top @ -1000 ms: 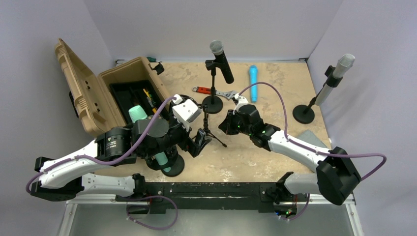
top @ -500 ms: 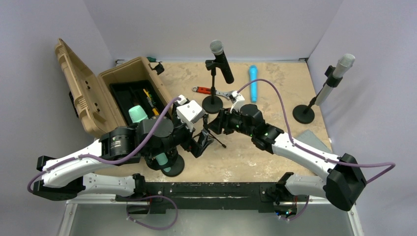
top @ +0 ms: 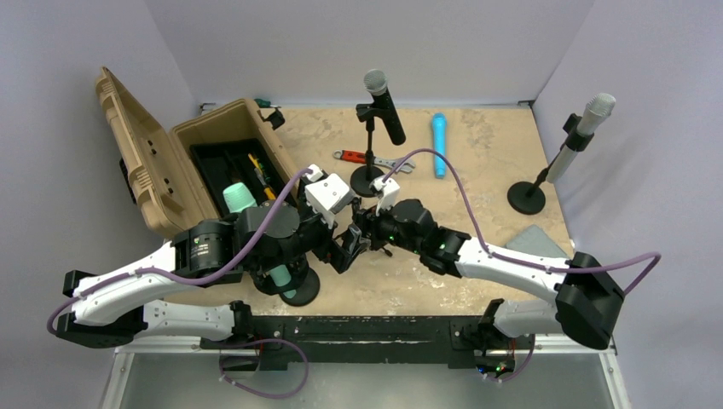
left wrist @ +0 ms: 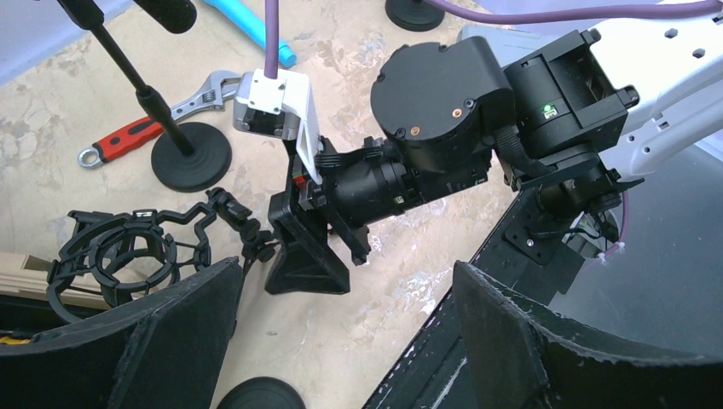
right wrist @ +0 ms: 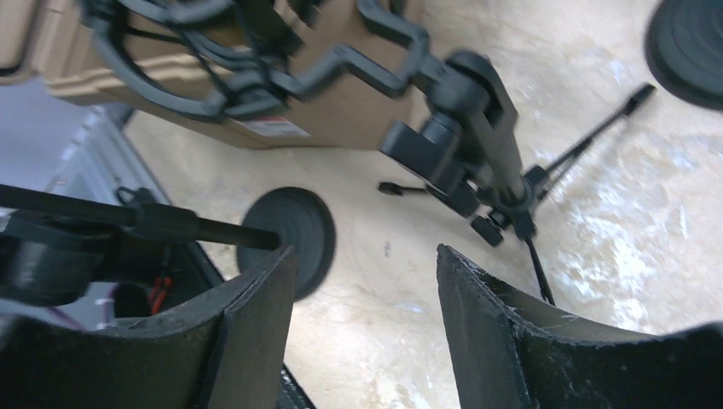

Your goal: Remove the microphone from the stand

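At the centre of the table (top: 486,170) the left gripper (top: 348,247), reaching from 8 o'clock, and the right gripper (top: 365,228), from 4 o'clock, nearly meet. A black microphone (top: 385,106) tilts in its stand (top: 367,180) at 12 o'clock; an open tan case (top: 145,162) lies at 10 o'clock.

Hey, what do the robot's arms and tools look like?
The left arm and right arm have white link shells and black round joints. A purple cable runs along each to a white camera box. The left tool and right tool have broad black fingers with rough edges. A green light shows on the right wrist.
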`<state>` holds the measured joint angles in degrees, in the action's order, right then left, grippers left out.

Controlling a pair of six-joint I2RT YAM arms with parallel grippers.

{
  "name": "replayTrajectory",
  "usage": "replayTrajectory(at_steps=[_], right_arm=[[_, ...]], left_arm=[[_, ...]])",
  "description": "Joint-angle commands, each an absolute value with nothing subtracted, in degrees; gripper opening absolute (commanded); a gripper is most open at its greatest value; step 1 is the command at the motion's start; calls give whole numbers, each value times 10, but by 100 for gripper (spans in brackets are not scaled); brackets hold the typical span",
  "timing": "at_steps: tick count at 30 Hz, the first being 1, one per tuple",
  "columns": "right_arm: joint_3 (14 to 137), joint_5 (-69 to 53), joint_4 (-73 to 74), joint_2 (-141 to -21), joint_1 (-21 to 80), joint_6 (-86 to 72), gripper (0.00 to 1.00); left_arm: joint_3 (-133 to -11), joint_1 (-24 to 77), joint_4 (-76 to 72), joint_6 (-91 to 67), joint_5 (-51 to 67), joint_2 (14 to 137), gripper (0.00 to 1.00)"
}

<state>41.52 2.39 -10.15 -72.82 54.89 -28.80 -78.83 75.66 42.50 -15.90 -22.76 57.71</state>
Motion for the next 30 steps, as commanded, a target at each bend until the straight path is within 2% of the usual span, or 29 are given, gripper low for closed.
replayTrajectory(at_steps=[1,6,12,19,25,30], right_arm=[[415,137,-70,-731,545,-267,60],[406,160,-29,-751,538,-251,62],[379,62,-110,-794,490,-258,63],[395,26,-170,-879,475,-277,60],[392,54,-204,-911,473,-304,45],[348,88,-232,-885,450,-338,18]], left_arm=[[-778,753,415,-168,-236,553,91],[-770,750,413,-167,-238,548,92],[-765,743,401,-168,-220,558,92],[-771,743,408,-172,-219,550,92],[-775,743,411,-170,-222,547,92],[-775,741,410,-165,-221,551,92]])
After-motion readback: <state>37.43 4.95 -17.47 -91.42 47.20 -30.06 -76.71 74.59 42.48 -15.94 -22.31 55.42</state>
